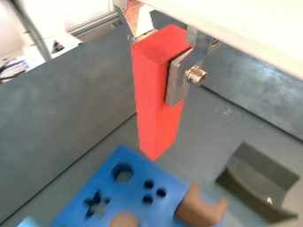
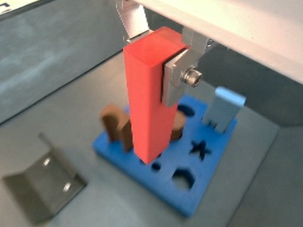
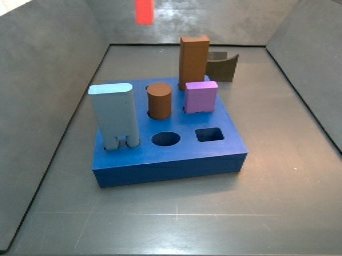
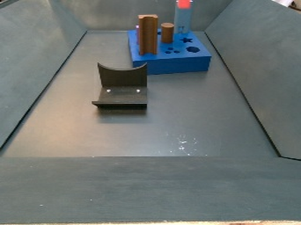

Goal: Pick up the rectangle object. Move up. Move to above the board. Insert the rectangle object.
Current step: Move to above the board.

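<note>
High above the board [image 2: 178, 168], the gripper [image 1: 166, 62] is clamped on the bar [image 1: 158, 97], one silver finger [image 1: 182, 75] pressed flat against its side near the top. The bar hangs upright, long axis pointing straight down, its lower end clear of the blue top face.

Going left to right in a side view, the board [image 3: 134, 168] carries a pale blue block [image 3: 114, 118], a brown cylinder [image 3: 159, 101], a round hole [image 3: 166, 139], a square hole [image 3: 209, 134] and a purple block [image 3: 201, 97], with a brown block [image 3: 195, 59] behind. Only the bar's lower end [image 3: 144, 11] shows, at the frame's top, over the far end of the floor.

By my reading, the bar's end sits over the board's edge rather than the square hole [image 2: 182, 180], so a sideways shift is needed before lowering. The fixture [image 4: 120, 86] stands well apart.
</note>
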Robot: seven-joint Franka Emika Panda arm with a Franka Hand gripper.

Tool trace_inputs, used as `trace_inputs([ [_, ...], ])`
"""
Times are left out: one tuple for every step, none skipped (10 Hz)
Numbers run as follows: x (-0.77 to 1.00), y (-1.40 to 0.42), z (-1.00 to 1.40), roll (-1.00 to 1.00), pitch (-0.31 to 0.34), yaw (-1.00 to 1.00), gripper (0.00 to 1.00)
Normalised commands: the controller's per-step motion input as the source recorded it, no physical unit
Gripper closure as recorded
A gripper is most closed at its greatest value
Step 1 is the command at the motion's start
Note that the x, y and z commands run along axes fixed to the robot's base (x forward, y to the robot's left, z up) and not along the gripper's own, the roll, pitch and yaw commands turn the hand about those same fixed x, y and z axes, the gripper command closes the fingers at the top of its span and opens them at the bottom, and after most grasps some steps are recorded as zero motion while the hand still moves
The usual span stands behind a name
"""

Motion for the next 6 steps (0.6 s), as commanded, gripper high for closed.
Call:
trace_inputs([
  [0.36, -1.0, 0.14, 0.0, 0.125, 0.01, 1.0],
  [0.37, -1.0, 0.13, 0.0, 0.122, 0.01, 1.0],
  [0.4, -1.0, 0.14, 0.01, 0.126, 0.01, 1.0],
  [0.36, -0.84, 0.13, 0.02, 0.125, 0.01, 1.0],
  [0.24, -0.46, 0.07, 0.04, 0.127, 0.01, 1.0],
  [0.16, -0.27, 0.05, 0.05, 0.102, 0.01, 1.0],
])
